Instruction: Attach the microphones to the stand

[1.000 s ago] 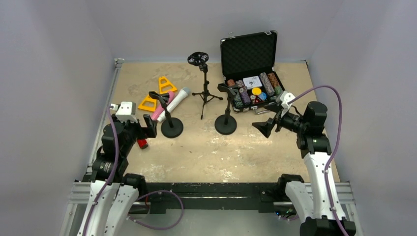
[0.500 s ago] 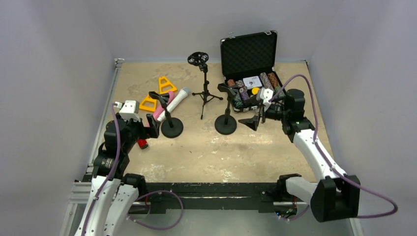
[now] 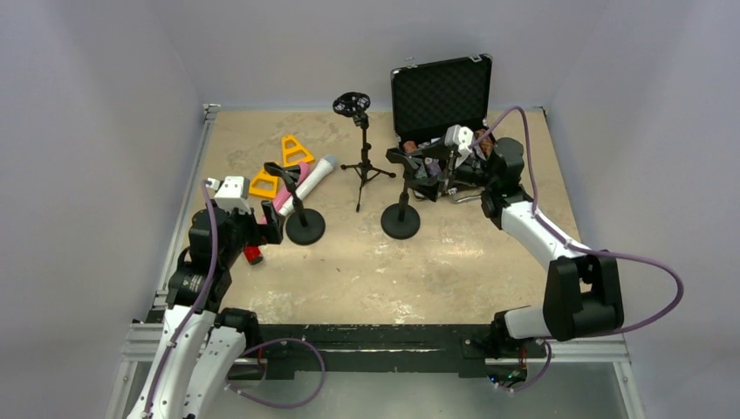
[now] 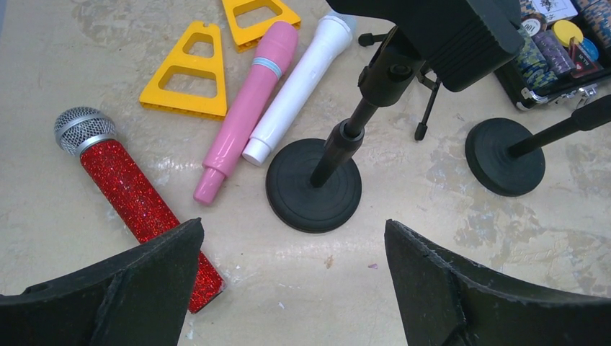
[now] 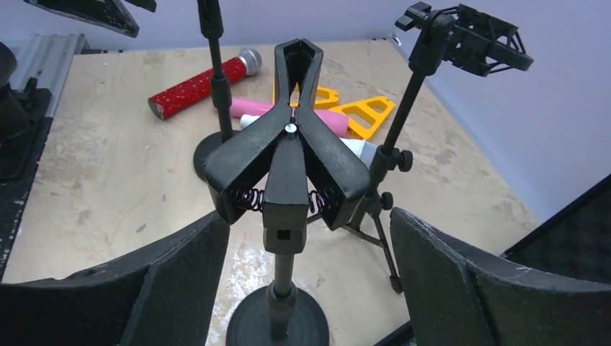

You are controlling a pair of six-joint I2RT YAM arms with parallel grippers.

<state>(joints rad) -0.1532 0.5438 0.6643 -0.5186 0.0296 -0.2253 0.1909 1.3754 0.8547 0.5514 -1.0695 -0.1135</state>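
- Three microphones, all lying flat on the table and none on a stand: a glittery red microphone with a grey mesh head, a pink microphone and a white microphone.
- In the left wrist view, the pink and white ones lie side by side, touching or nearly so. Their far ends point to 1 o'clock, and their near ends are just beside the left stand's base at its 10 o'clock.
- The red one lies apart at that base's 9 o'clock, with its head toward 11 o'clock.
- Three stands, all upright: a left round-base stand, a right round-base stand with a spring clip on top, and a tripod stand at 12 o'clock between them.
- Two yellow triangular pieces lie at 11 o'clock of the pink microphone.
- One open case of chips sits at 1 o'clock on the table.
- The left gripper hovers with fingers spread wide. It holds nothing, and the red microphone's handle end is by its left finger.
- The right gripper is spread wide and holds nothing. The right stand's clip sits between its fingers with a gap on each side.
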